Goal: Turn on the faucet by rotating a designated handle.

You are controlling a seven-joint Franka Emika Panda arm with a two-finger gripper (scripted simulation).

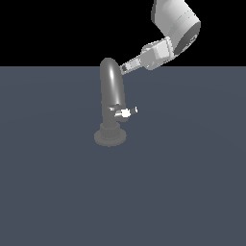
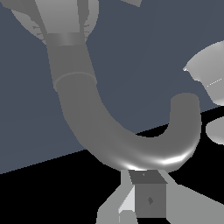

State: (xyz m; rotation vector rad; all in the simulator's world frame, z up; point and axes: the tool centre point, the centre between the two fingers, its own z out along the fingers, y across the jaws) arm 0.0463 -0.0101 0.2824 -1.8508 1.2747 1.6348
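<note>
The glossy grey faucet [image 1: 111, 103], a thick arched spout on a round stepped base, stands just left of centre in the exterior view on a flat slate-blue floor [image 1: 192, 192] with wide bare room on every side. Its handle [image 1: 126, 112], a thin silvery lever with a bright white tip, juts toward the exterior view's right from the lower stem. The matte white arm [image 1: 175, 26] reaches down from the upper right, its gripper [image 1: 126, 67] beside the top of the arch [image 2: 144, 153]; whether the fingers are spread or pressed together cannot be told.

The jaws' tips show in front of the faucet's edge (gap unreadable).
</note>
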